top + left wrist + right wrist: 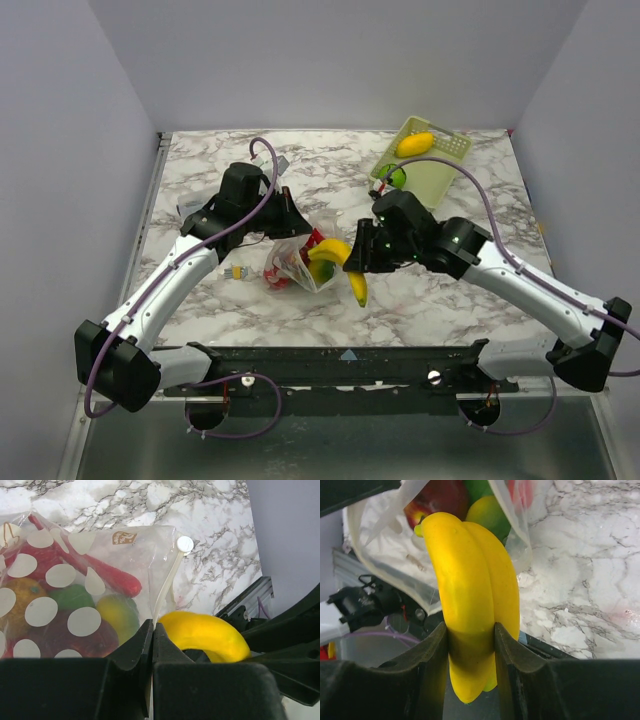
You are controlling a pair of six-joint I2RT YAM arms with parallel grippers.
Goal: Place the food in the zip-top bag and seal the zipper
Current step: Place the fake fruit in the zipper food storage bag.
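Found the left gripper (152,630) closed tight, jaws pinched on the edge of the clear, crinkly, white-dotted plastic zip-top bag (75,580). Placed that grip right at the narrow whitish zipper strip (167,580) along the bag's mouth, with a round white tab (185,544) at the strip's far end. Saw the bag near the middle of the grey-veined white marble table (450,310), between the two arms.

Counted several glossy toy foods inside it: a long red pepper (110,577), a dark green piece (72,596), a yellow-green piece (120,612) and an orange piece (20,597).

Found the right gripper (470,635) partly open, both fingers pressed against the sides of a glossy yellow plastic banana (465,580) and gripping it around its lower half. Saw the banana's upper end at the bag's open mouth, touching the plastic, with most of its length outside.

Noted, well apart at the table's far right, a pale-green lattice basket (435,180) holding a yellow lemon-shaped toy (414,144) and a round bright-green toy (395,175).
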